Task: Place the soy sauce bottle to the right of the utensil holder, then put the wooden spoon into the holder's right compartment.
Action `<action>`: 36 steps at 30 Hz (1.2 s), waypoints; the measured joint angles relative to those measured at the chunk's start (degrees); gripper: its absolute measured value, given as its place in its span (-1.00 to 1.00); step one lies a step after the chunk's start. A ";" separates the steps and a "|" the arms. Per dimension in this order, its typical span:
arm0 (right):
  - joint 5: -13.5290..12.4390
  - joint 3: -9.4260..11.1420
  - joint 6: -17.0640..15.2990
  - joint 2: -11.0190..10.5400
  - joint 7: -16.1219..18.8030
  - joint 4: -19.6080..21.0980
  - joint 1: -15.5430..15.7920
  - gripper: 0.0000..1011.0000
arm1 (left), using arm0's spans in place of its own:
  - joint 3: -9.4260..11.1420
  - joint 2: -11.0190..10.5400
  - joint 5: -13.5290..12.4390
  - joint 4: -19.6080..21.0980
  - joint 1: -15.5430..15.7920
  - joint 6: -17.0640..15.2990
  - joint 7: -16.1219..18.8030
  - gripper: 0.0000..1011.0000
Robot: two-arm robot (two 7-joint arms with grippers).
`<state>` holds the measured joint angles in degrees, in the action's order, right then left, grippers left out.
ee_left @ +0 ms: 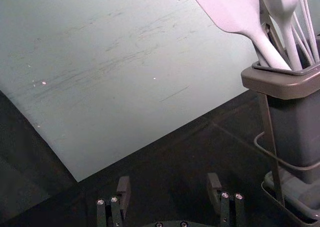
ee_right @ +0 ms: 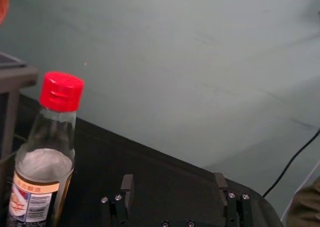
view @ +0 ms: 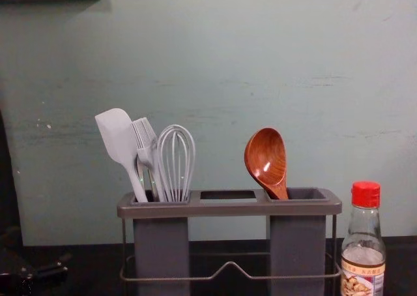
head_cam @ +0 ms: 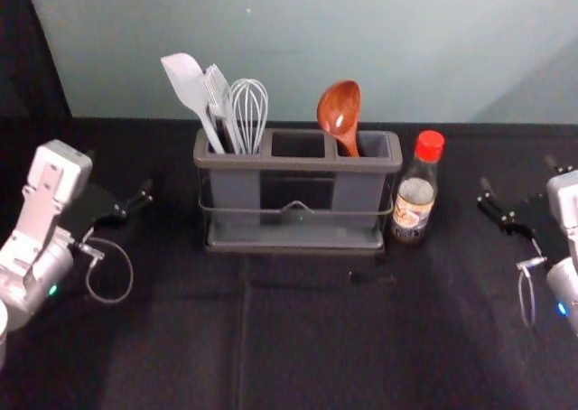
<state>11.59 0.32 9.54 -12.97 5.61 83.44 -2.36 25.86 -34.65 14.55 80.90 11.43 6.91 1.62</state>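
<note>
I have my left gripper at the head view's left, angled inward over the table's side, its fingers parted wide. My right gripper is near the right edge, angled inward too, fingers likewise spread. A green light glows on my left arm, a blue light on my right arm.

The soy sauce bottle carries a label with a barcode and Chinese-style characters on an orange band, too small to read with certainty.
</note>
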 joint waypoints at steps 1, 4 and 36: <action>0.08 -0.19 -0.42 -0.12 0.26 -0.52 -0.60 0.99 | 0.01 0.00 0.00 0.00 0.00 0.00 0.00 0.99; 0.55 -1.04 -2.87 -0.61 1.15 -1.88 -2.89 0.99 | 0.00 0.00 0.00 0.00 0.00 0.00 0.00 0.99; 1.61 -7.00 -7.22 -1.74 4.06 -10.28 -14.94 0.99 | 0.00 0.00 0.00 0.00 0.00 0.00 0.00 0.99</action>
<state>13.21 -6.68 2.31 -14.70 9.67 73.16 -17.31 25.86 -34.65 14.55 80.90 11.43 6.91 1.62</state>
